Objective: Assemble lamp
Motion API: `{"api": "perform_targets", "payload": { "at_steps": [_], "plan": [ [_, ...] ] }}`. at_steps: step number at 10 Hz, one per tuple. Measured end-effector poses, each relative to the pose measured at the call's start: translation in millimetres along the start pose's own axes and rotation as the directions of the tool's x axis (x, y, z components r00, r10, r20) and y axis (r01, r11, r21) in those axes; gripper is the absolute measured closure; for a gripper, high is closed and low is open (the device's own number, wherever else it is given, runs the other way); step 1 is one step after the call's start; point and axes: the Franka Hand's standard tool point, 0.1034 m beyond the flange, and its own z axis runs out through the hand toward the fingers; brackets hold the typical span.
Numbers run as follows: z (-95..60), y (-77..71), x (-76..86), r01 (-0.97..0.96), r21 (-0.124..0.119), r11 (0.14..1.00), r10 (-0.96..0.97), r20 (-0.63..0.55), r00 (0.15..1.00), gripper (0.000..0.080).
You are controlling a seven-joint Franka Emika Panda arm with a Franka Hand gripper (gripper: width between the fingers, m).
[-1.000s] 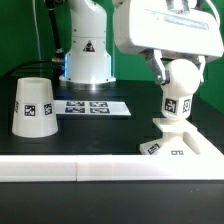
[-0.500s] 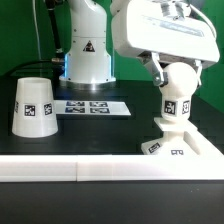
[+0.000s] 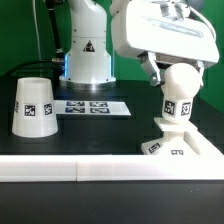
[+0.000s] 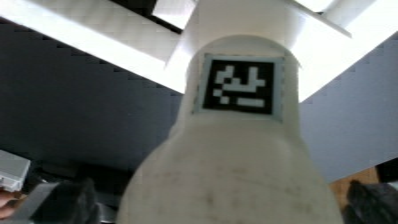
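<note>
The bulb stands upright on the base, neck down, two square tags facing the exterior camera. The pincer hangs directly above the base, spread wide around the bulb's round head. In the wrist view its fingers sit off to either side of the bulb, with a dark gap showing between. The shade rests on the black tabletop well apart from the base, towards the exterior view's left, and the marker board lies flat between them
</note>
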Motion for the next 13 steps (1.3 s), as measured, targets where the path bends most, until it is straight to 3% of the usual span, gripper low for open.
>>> {"api": "perform_targets", "payload": {
  "at_steps": [4, 6, 8, 9, 13],
  "plan": [
    [-14.1, 4.5, 12.2, 0.003, -0.005, 1.000, -0.003, -0.010, 1.000, 0.0101],
    [-14.6, 4.5, 12.1, 0.003, 0.012, 1.000, -0.004, 0.030, 1.000, 0.0101],
    [-12.9, 7.7, 8.4, -0.002, 0.012, 1.000, 0.001, 0.038, 0.999, 0.0101],
    [-9.9, 0.3, 4.3, -0.007, 0.049, 0.999, 0.002, 0.112, 0.994, 0.0101],
    [-6.4, -10.5, 7.2, -0.063, 0.147, 0.987, 0.007, 0.350, 0.937, 0.0101]
  ]
}}
